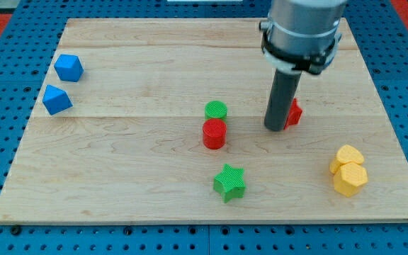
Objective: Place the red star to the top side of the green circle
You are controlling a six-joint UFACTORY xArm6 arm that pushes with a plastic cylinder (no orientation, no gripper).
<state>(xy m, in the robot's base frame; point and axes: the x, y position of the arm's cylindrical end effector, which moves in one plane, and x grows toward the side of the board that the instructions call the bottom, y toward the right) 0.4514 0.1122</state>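
The green circle [216, 110] stands near the board's middle, with a red cylinder [214, 134] touching it just below. The red star [294, 112] lies to the right of them, mostly hidden behind my rod. My tip [275, 129] rests on the board against the red star's left side, about 85 px to the right of the green circle. Only the star's right edge shows.
A green star [229, 182] lies below the red cylinder. Two yellow blocks [348, 170] sit at the lower right. Two blue blocks [69, 68] [57, 99] sit at the upper left. The wooden board [119, 177] ends in a blue pegboard surround.
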